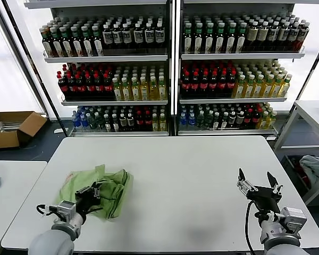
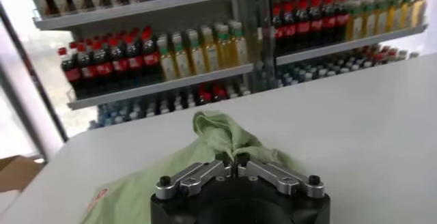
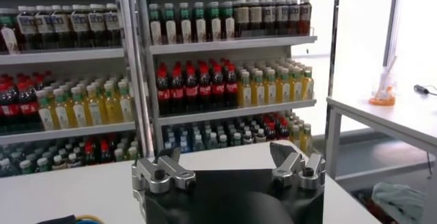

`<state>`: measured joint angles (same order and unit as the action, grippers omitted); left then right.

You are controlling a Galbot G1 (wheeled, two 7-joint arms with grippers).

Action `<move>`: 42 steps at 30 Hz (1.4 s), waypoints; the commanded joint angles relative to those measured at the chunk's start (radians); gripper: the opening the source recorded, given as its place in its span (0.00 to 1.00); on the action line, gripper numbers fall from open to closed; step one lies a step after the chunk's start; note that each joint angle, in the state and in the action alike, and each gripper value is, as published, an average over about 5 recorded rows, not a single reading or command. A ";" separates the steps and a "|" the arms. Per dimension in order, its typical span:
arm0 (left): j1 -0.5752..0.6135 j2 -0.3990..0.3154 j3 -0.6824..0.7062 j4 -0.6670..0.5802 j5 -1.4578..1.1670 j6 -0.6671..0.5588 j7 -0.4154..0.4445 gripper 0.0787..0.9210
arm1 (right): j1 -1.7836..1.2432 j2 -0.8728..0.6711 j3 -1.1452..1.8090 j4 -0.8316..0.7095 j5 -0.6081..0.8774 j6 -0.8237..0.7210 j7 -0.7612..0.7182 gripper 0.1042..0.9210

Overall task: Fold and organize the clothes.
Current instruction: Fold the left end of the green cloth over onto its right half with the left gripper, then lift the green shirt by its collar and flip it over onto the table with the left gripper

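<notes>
The left tool (image 1: 94, 192) was clenched on a fold of the light green shirt (image 1: 103, 188), its fingertips (image 2: 233, 159) meeting with cloth pinched between them. The shirt lay crumpled on the near left part of the white surface (image 1: 186, 175), bunched into a loose heap. Its long axis ran slantwise, from the near end beside the tool up toward the far left, where a flatter flap spread out; a thicker rolled edge formed its right side. In the left wrist view a peak of green cloth (image 2: 218, 128) rose just beyond the tool. The right tool (image 1: 258, 184) hovered well apart over the near right of the surface, its jaws spread wide and holding nothing. Shelves of bottles (image 1: 170, 69) stood behind the surface.
</notes>
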<state>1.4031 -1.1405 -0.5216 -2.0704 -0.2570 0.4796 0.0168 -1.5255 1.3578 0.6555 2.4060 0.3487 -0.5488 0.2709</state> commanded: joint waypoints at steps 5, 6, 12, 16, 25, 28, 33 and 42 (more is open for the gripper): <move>-0.021 -0.069 0.123 -0.007 0.050 0.006 0.026 0.02 | -0.018 0.007 -0.009 -0.002 -0.010 0.004 0.000 0.88; -0.026 -0.074 0.124 0.008 0.054 0.005 0.028 0.02 | -0.018 0.008 -0.011 -0.002 -0.011 0.005 -0.001 0.88; -0.046 -0.096 0.134 0.072 0.037 0.005 0.031 0.02 | -0.019 0.010 -0.023 -0.008 -0.019 0.008 -0.001 0.88; -0.056 -0.112 0.139 0.101 -0.008 -0.003 0.017 0.03 | -0.022 0.010 -0.035 -0.012 -0.029 0.014 -0.004 0.88; -0.045 -0.140 0.155 0.121 -0.203 -0.042 -0.003 0.29 | -0.020 0.008 -0.050 -0.009 -0.042 0.018 -0.011 0.88; -0.029 -0.150 0.165 0.065 -0.377 -0.033 -0.010 0.39 | -0.020 0.006 -0.051 -0.013 -0.045 0.020 -0.010 0.88; -0.007 -0.170 0.158 -0.085 -0.692 -0.034 -0.036 0.56 | -0.014 0.001 -0.051 -0.028 -0.045 0.021 -0.008 0.88; -0.074 -0.054 -0.025 -0.052 -0.223 -0.119 -0.082 0.85 | 0.006 0.001 -0.075 -0.045 -0.049 0.023 -0.009 0.88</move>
<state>1.3585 -1.2798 -0.4082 -2.1112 -0.7510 0.4157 -0.0423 -1.5236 1.3588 0.5889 2.3661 0.3010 -0.5264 0.2619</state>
